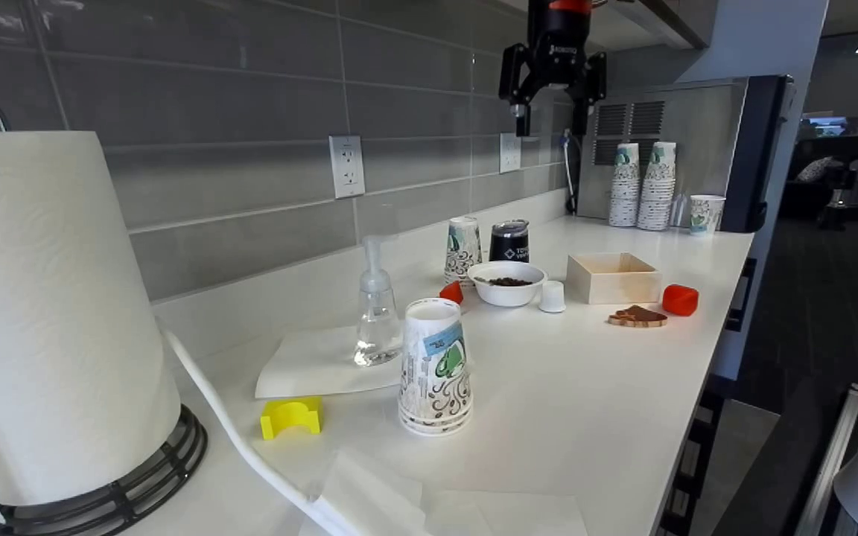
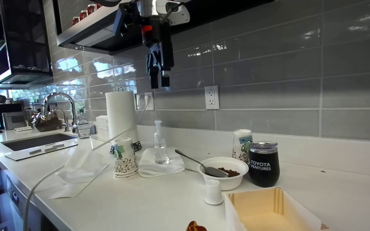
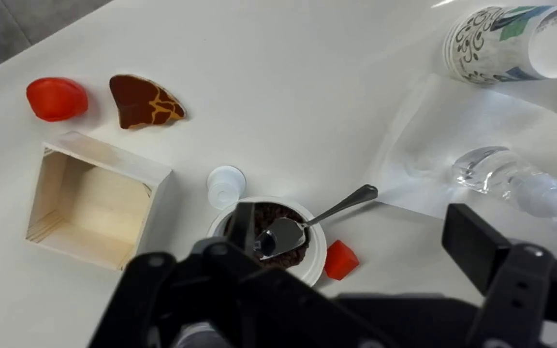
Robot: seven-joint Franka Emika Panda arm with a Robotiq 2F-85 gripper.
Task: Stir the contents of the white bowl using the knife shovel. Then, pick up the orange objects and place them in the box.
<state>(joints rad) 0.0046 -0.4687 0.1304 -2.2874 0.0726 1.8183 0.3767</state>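
The white bowl (image 1: 505,295) holds dark brown bits. The metal knife shovel (image 2: 216,172) lies in it, blade on the bits, handle over the rim; it also shows in the wrist view (image 3: 285,233). One orange-red lump (image 3: 340,260) sits beside the bowl. Another orange-red lump (image 1: 680,299) lies beside the tan box (image 1: 615,286). In the wrist view the box (image 3: 99,203) looks empty. My gripper (image 1: 551,126) is open and empty, high above the counter. In the wrist view its fingers (image 3: 356,237) stand wide apart, one covering part of the bowl.
A small white cup (image 1: 552,296) stands between bowl and box. A flat brown piece (image 1: 637,317) lies before the box. A black tumbler (image 2: 264,165) and patterned cups (image 1: 462,249) stand behind the bowl. A soap bottle (image 1: 378,320) and more cups (image 1: 435,372) stand farther along.
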